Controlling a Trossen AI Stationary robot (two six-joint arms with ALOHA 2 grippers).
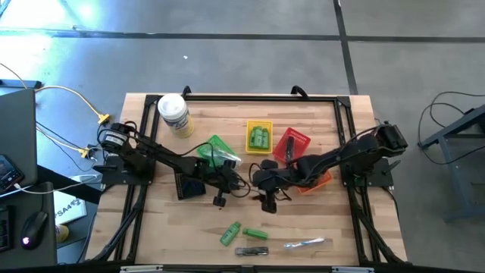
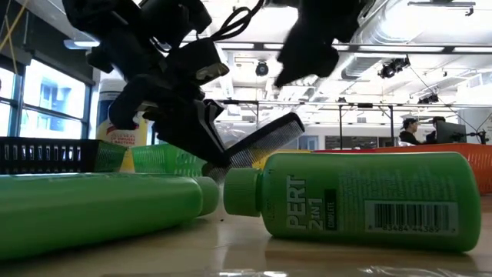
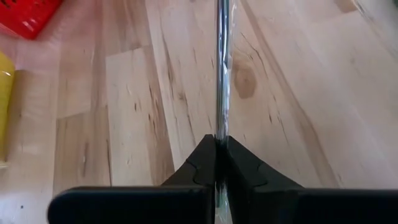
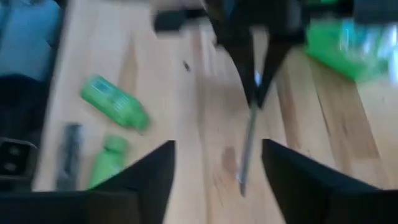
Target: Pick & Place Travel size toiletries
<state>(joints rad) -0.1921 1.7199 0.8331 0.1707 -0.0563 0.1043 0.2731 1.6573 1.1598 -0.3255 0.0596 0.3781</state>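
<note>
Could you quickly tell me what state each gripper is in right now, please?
Left gripper: closed on a dark comb, held above the table.
Right gripper: open, holding nothing, facing the comb.

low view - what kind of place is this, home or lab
Most likely a lab or open workshop, not a home: exposed ceiling ducts and strip lights, a person at a desk in back, and a bare concrete floor around the wooden table.

The green bottle [image 2: 361, 198] lying on its side reads "PERT 2 IN 1".
</note>
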